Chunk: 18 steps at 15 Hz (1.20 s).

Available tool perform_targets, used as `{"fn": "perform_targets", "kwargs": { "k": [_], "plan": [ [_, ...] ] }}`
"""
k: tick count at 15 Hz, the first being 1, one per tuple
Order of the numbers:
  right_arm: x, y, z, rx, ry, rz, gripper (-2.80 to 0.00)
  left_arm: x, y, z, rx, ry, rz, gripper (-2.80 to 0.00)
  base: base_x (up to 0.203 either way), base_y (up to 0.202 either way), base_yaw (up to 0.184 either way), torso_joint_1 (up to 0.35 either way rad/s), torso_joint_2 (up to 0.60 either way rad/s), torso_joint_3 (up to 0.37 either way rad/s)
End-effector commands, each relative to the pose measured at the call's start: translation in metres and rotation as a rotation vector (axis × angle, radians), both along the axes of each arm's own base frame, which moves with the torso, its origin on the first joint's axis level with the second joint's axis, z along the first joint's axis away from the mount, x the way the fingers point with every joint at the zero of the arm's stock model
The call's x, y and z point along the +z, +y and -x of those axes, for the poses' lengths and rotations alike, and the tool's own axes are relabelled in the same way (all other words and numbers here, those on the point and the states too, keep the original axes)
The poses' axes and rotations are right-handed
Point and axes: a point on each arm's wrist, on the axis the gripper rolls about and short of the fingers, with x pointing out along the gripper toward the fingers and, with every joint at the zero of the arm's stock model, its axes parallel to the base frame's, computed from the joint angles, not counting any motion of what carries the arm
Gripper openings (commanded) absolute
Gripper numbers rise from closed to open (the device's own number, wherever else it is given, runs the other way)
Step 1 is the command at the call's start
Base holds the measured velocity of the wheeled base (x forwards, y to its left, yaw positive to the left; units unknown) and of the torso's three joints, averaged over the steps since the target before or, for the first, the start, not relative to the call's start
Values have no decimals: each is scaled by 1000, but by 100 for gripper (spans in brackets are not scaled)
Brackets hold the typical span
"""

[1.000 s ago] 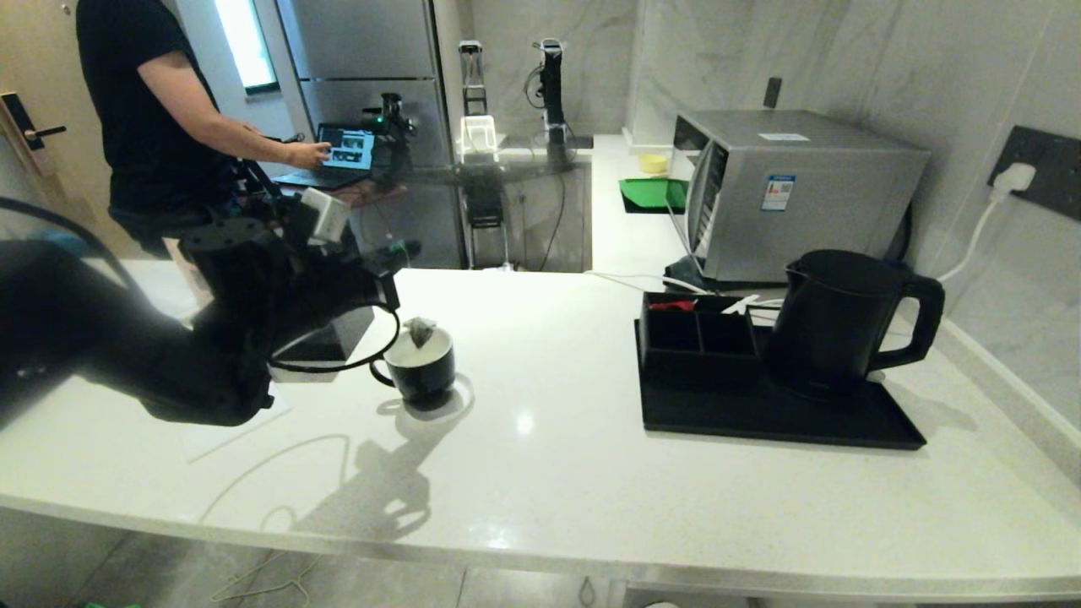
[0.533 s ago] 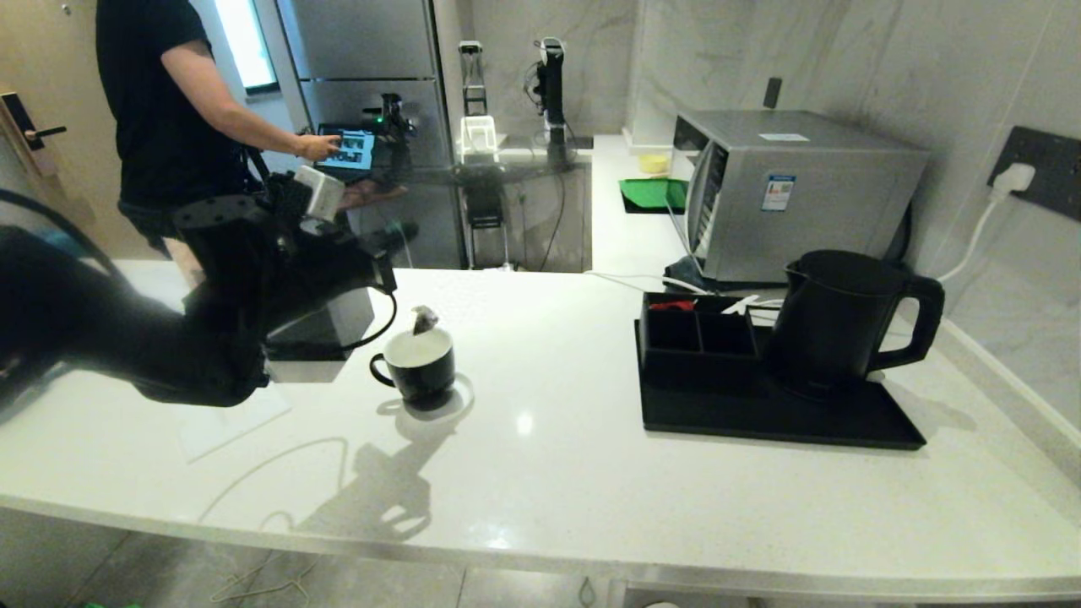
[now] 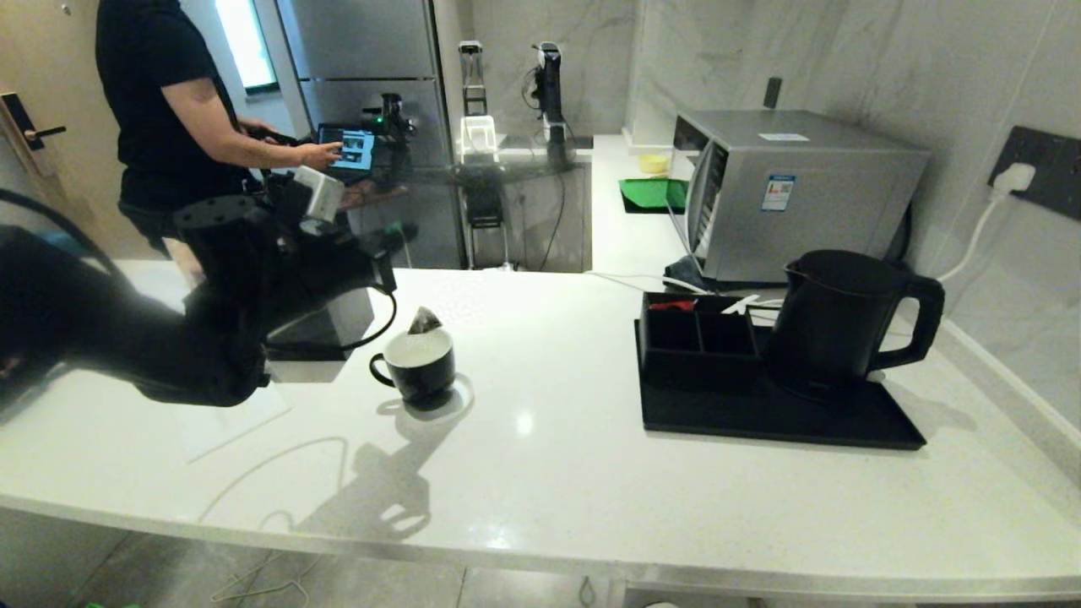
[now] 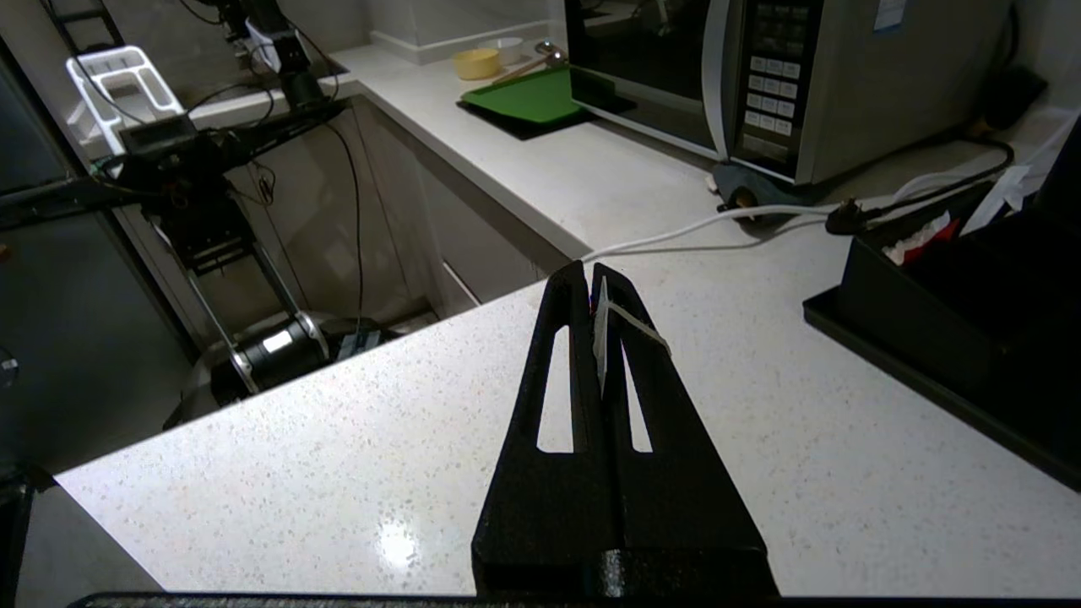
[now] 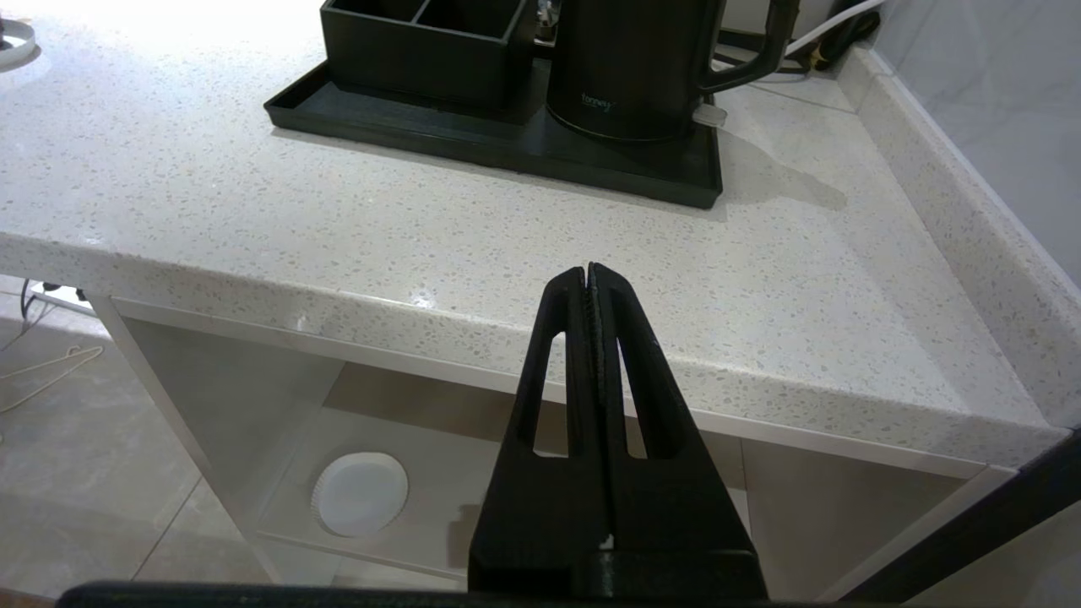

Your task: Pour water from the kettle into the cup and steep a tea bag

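Observation:
The cup [image 3: 418, 365], black outside and white inside, stands left of centre on the white counter. The tea bag [image 3: 425, 321] hangs at its rim, its lower tip just inside. My left gripper [image 3: 404, 230] is above the cup. In the left wrist view this gripper [image 4: 589, 270] is shut on the tea bag's thin string and pale tag [image 4: 600, 329]; the bag is hidden below the fingers. The kettle [image 3: 832, 325] stands upright on a black tray [image 3: 760, 426] to the right. My right gripper [image 5: 589, 270] is shut and empty, low before the counter's front edge, with the kettle [image 5: 629, 67] beyond it.
An open-topped black box [image 3: 697, 333] shares the tray with the kettle. A microwave [image 3: 794, 190] and a green board [image 3: 650, 192] sit behind. A white cord [image 4: 701, 224] crosses the counter. A person [image 3: 169, 110] works at a laptop, back left. A paper sheet [image 3: 228, 422] lies under my left arm.
My left arm has lifted a little, raising the tea bag slightly at the cup's rim. The person at the back has shifted. The right arm has kept still.

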Motion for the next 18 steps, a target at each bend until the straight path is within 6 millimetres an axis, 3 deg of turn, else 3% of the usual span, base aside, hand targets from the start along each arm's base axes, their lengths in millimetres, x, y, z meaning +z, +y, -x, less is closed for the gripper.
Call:
{"fn": "perform_targets", "kwargs": {
  "k": [1,18],
  "plan": [
    [0,0,0,1,0,1,-280,-7,0,0,-3,15,-2,-280,0,0,0,0,0,0],
    [0,0,0,1,0,0,-280,-73,-6,-4,-12,100,-34,-280,0,0,0,0,0,0]
  ]
}}
